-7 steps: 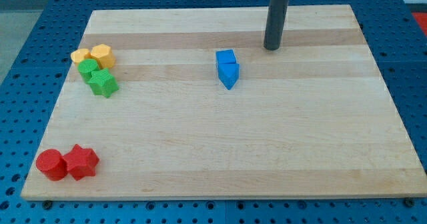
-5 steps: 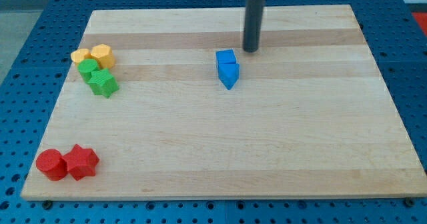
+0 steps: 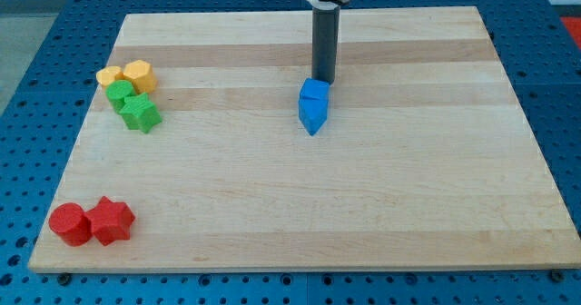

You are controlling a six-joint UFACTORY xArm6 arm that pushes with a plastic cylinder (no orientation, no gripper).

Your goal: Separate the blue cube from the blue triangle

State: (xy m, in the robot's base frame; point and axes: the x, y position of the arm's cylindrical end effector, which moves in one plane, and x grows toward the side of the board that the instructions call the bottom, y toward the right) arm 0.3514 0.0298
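Note:
The blue cube (image 3: 315,91) and the blue triangle (image 3: 312,116) sit touching each other near the middle of the wooden board (image 3: 300,205), the cube toward the view's top, the triangle just below it. My tip (image 3: 323,81) is at the cube's top right edge and touches it. The dark rod rises from there toward the view's top.
Two yellow blocks (image 3: 127,73) and two green blocks (image 3: 133,105), one a star, cluster at the view's left. A red cylinder (image 3: 69,224) and a red star (image 3: 112,220) sit at the bottom left corner. Blue pegboard surrounds the board.
My tip has moved left and down from the view's upper right to the blue cube. The cube and triangle have shifted slightly down and to the right together.

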